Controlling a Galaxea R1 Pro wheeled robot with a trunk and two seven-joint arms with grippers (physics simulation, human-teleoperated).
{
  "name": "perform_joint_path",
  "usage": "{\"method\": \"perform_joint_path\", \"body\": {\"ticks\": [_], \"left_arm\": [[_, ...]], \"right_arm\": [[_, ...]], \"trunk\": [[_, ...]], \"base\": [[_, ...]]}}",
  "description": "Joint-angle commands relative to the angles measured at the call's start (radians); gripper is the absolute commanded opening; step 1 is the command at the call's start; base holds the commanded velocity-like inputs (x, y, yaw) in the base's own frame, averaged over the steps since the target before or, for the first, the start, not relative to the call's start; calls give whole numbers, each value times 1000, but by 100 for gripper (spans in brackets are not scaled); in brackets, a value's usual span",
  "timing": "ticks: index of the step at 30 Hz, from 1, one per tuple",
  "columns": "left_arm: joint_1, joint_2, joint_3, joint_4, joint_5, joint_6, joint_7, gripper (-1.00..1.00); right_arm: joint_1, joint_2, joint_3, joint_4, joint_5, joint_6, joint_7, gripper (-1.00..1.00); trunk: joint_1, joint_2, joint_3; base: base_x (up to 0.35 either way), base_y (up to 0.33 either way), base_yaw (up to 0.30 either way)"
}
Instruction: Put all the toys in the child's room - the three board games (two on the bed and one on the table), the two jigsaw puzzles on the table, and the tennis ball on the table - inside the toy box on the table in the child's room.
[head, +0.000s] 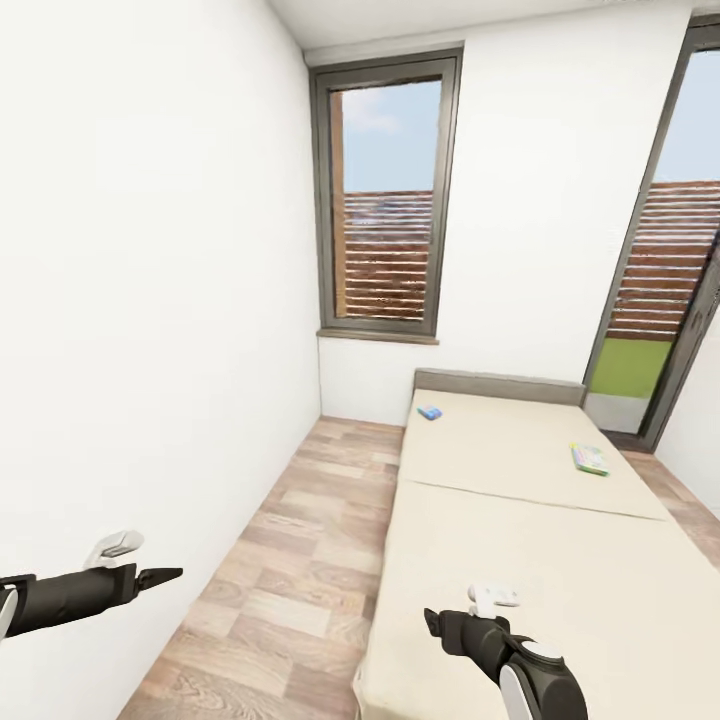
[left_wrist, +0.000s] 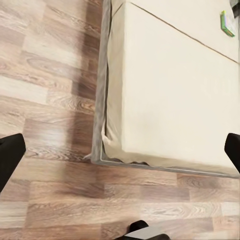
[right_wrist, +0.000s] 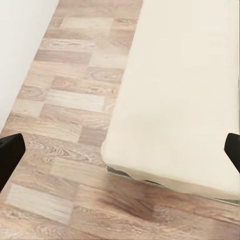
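The bed (head: 530, 540), with its beige mattress and low grey headboard, runs along the right of the room. Two board games lie on it: a small blue one (head: 430, 412) near the headboard and a green-and-white one (head: 590, 459) by the far right edge, also seen in the left wrist view (left_wrist: 227, 23). My left gripper (head: 162, 576) hangs open over the floor beside the wall. My right gripper (head: 433, 625) is open over the bed's near corner. Both wrist views show the black fingertips (left_wrist: 10, 155) (right_wrist: 10, 156) spread wide with nothing between them.
A strip of wood-plank floor (head: 300, 560) lies between the white left wall (head: 150, 330) and the bed. A tall grey-framed window (head: 386, 200) is in the far wall, and a glazed door (head: 660, 280) stands at the right.
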Motion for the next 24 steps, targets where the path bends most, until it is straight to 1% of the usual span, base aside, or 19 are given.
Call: {"method": "perform_joint_path", "body": {"ticks": [1, 24], "left_arm": [[0, 0, 1, 0, -1, 8, -4, 100], [0, 0, 1, 0, -1, 8, -4, 100]], "right_arm": [[-1, 0, 0, -1, -7, 4, -3, 100], [-1, 0, 0, -1, -7, 4, -3, 100]], "trunk": [[1, -1, 0], [1, -1, -1]], "base": [[205, 159, -273], [211, 162, -277]]}}
